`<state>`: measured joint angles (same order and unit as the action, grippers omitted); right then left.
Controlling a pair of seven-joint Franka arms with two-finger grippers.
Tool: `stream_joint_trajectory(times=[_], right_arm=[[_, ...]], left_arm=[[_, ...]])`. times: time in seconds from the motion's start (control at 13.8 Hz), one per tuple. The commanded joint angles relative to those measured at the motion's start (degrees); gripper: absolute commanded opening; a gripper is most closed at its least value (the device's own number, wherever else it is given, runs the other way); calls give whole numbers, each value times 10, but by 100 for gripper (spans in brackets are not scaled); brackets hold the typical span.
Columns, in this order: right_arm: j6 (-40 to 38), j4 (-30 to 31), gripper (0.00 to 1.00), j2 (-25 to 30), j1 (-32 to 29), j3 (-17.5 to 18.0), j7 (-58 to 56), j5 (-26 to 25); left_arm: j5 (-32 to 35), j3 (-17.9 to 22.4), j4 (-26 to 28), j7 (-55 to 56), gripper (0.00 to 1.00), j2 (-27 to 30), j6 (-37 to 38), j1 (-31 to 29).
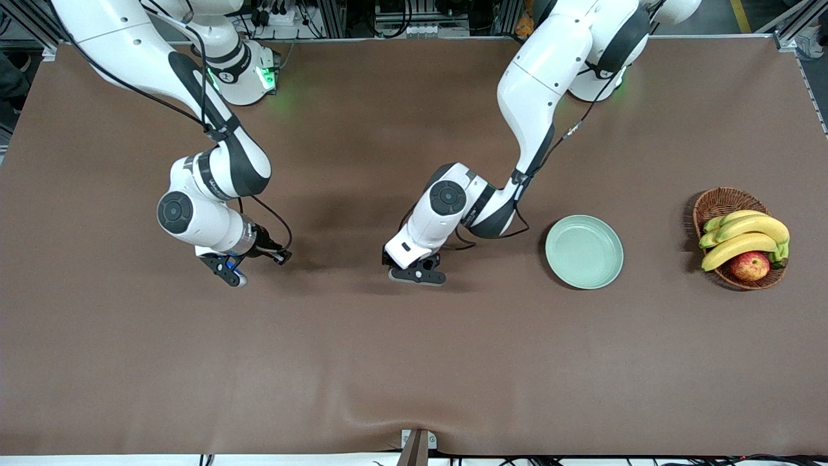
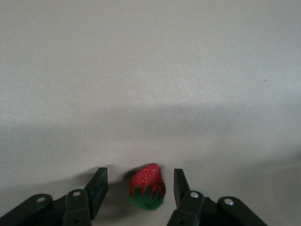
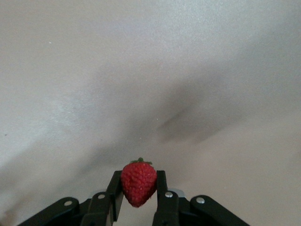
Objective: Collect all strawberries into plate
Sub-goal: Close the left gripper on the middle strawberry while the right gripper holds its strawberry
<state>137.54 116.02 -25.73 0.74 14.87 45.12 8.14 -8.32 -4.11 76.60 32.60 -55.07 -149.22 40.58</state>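
Observation:
In the left wrist view a small red strawberry with a green cap lies on the brown table between the fingers of my left gripper, which is open around it without touching it. In the front view this gripper is low over the table, beside the pale mint-green plate, toward the right arm's end from it. My right gripper is shut on another strawberry and holds it a little above the table. Both berries are hidden in the front view. A third strawberry is out of view. The plate holds nothing.
A brown wicker basket with bananas and a red-yellow apple stands at the left arm's end of the table, past the plate. The brown table cloth spreads toward the front camera.

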Motion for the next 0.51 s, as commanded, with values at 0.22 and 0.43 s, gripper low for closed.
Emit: stream_joint_trajectory(times=[0.22,0.43], right_arm=[[-3,-18,5,-8,8,0,16,33],[-3,-32,5,-8,19,0,16,67]], left_arm=[[8,5,-13,7,26,-8,-5,6],[10,5,-13,6,4,-1,1,6]])
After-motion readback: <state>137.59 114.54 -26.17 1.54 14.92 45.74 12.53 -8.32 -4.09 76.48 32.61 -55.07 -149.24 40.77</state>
